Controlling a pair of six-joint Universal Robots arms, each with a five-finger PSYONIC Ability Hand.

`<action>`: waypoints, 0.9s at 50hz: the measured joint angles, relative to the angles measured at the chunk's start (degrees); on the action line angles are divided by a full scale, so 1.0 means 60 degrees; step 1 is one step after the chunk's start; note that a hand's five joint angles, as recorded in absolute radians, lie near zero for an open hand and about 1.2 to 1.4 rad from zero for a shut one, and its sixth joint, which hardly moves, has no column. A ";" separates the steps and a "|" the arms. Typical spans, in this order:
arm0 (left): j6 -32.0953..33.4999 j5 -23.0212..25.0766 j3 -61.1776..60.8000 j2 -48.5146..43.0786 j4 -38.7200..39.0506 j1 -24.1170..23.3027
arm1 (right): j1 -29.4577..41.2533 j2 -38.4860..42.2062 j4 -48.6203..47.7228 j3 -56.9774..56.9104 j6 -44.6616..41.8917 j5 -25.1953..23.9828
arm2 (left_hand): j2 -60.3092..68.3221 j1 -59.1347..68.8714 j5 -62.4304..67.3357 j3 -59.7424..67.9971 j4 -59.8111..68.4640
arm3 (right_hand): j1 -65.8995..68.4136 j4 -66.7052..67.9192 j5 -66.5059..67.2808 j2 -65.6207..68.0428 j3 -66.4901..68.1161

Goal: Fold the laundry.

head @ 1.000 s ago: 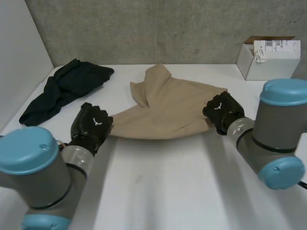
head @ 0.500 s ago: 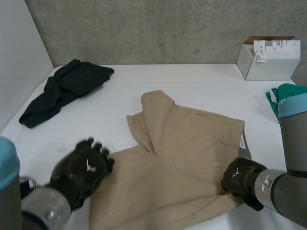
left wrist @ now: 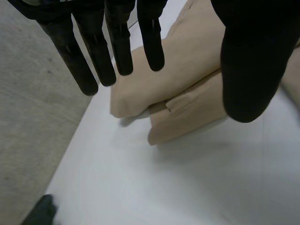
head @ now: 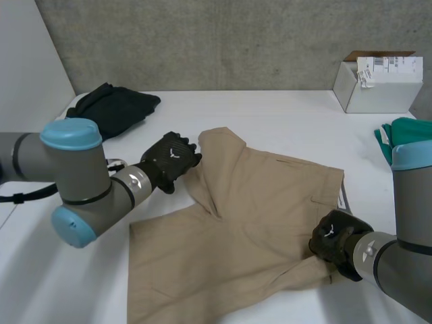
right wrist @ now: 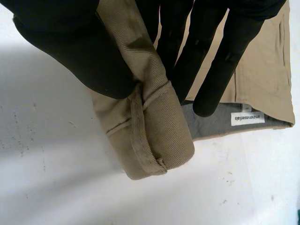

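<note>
Tan shorts (head: 250, 223) lie spread on the white table (head: 290, 115), one leg folded over at the far left. My left hand (head: 169, 160) hovers at that folded leg, open. In the left wrist view its fingers (left wrist: 84, 56) are straight and the thumb stands apart, with the folded tan cloth (left wrist: 178, 89) just beyond the fingertips and nothing held. My right hand (head: 334, 243) is at the near right corner of the shorts. In the right wrist view its thumb (right wrist: 75, 42) and fingers pinch the rolled waistband (right wrist: 154, 136) with a belt loop.
A dark garment (head: 111, 108) lies bunched at the back left. A white cardboard box (head: 378, 81) stands at the back right, and green cloth (head: 405, 135) lies at the right edge. A concrete wall backs the table.
Both hands dragged the shorts toward the front of the table. The left hand then let go and moved back to the folded leg at the far left. The right hand keeps its grip.
</note>
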 measured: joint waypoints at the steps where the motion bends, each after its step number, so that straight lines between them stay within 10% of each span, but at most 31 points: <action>1: -0.0182 0.0148 0.0234 -0.0245 -0.0008 0.0056 | -0.0016 0.0013 -0.0052 0.0038 0.0001 0.0000 | 0.0134 0.0138 0.0132 0.0161 0.0133 | 0.0000 0.0001 0.0000 0.0000 0.0000; 45: -0.1526 0.0345 0.2468 -0.2435 -0.0005 0.0162 | -0.0143 0.0160 -0.0552 0.0475 0.0020 0.0001 | 0.3016 0.2999 0.2950 0.3063 0.3013 | 0.0000 0.0000 -0.0001 0.0000 0.0001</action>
